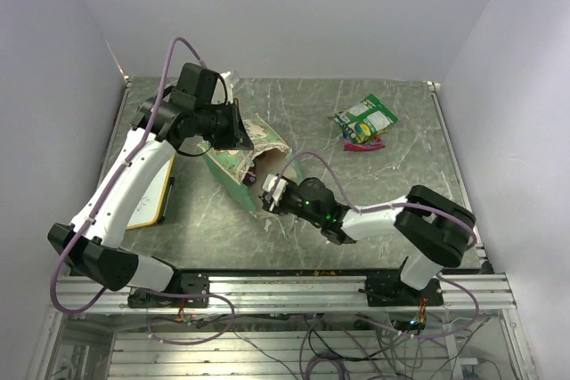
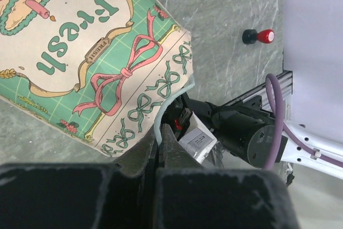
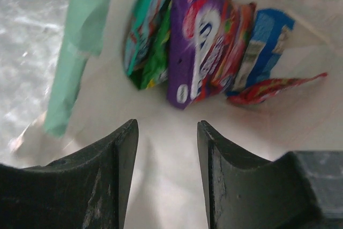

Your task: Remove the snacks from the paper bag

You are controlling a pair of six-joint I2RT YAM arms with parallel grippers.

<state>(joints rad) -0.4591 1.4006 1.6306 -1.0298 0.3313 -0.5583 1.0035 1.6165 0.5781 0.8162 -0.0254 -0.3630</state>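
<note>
My right claw [image 3: 166, 151] is partly open with nothing between its fingers [image 3: 120, 159]. It points into the mouth of the bag [image 3: 161, 105], over the tan inner wall. Just past the fingertips, deeper in, the snacks [image 3: 214, 30] lie in a heap. A purple packet [image 3: 195, 41] is in the middle, with a teal-green packet [image 3: 147, 30] touching its left side. A blue packet [image 3: 265, 36] is on its right, and a red packet [image 3: 273, 89] lies flat below the blue one. This view is blurred, so I cannot read the print. The bag's mint rim hangs at the left of the fingers.

My left claw [image 2: 159, 139] is closed, its fingers pinching the mint rim at the bag's mouth. The cream printed front faces up beyond it. Just beside the pinch, my right arm [image 2: 241, 132] reaches in under the same edge.

From above, the bag lies tilted on the table [image 1: 312, 104], mouth toward my right claw and rim held up on the far side by my left. A green packet [image 1: 367, 115] and a pink packet [image 1: 363, 142] lie touching each other, well apart from the bag at the far right. A red-topped button [image 2: 258, 37] sits on the table, apart from the bag. A whiteboard [image 1: 151, 195] lies beside my left arm.
</note>
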